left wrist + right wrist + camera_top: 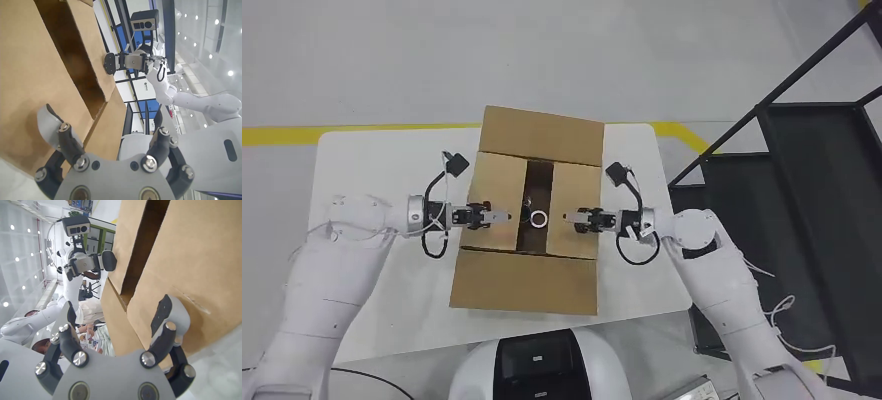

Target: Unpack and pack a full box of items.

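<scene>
Cardboard box (pixel 527 285) sits mid table (pixel 372 165); end flaps out, side flaps nearly shut; round item (pixel 538 217) peeks through gap; left gripper (pixel 500 214), right gripper (pixel 572 217) spread wide on flaps; guessing unpacking barely started tbh

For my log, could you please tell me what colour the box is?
The box is plain brown, clearest in the top view.

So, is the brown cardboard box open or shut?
Partly open. The brown cardboard box has its two side flaps folded nearly flat, with a dark gap between them; the far flap and near flap lie spread outward.
</scene>
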Controlling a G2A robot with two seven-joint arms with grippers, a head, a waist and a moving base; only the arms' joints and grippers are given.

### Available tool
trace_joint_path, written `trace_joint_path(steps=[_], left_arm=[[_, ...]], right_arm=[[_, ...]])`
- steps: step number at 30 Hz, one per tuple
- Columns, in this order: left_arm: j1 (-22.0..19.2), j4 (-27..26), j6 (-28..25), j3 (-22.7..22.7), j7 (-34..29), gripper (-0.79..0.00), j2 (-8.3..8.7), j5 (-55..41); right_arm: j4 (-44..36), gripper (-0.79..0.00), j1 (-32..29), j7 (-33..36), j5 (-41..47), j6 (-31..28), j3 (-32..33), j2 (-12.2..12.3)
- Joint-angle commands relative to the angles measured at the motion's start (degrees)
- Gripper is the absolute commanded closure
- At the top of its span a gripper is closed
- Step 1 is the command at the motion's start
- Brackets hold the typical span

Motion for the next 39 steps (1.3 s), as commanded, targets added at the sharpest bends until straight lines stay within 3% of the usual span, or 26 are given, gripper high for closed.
trace_joint_path(steps=[1, 6, 10, 18, 28, 33, 39], left_arm=[[0.05, -0.01, -0.16, 0.05, 0.20, -0.785, 0.07, 0.23], [0.51, -0.70, -0.33, -0.70, -1.67, -0.785, 0.49, -1.48], [2.20, -2.39, -1.43, -3.37, -3.23, -0.785, 1.19, -5.62], [8.11, -7.04, -3.82, -11.77, -5.72, -0.785, 3.07, -15.70], [13.50, -11.81, -4.77, -17.87, -4.77, -0.785, 4.78, -16.45], [15.09, -13.05, -5.58, -18.23, -3.96, -0.785, 5.10, -15.56], [16.18, -14.11, -6.09, -18.77, -3.45, -0.785, 5.44, -15.63]], right_arm=[[-0.06, -0.785, 0.12, -0.44, -0.65, 0.37, -0.57, 0.03], [-2.98, -0.785, -1.44, 0.88, 2.74, -1.71, 0.53, 0.49], [-7.28, -0.785, -5.58, 5.06, 8.82, -3.01, 5.30, 1.57], [-10.64, -0.785, -16.39, 3.32, 0.50, -0.94, 17.62, 4.08], [-7.17, -0.785, -19.59, 8.35, -2.27, -1.62, 11.32, 4.48], [-6.38, -0.785, -19.52, 14.59, 3.79, -2.26, 8.51, 4.64], [-6.85, -0.785, -17.71, 27.35, 16.94, -0.09, 5.41, 5.00]])
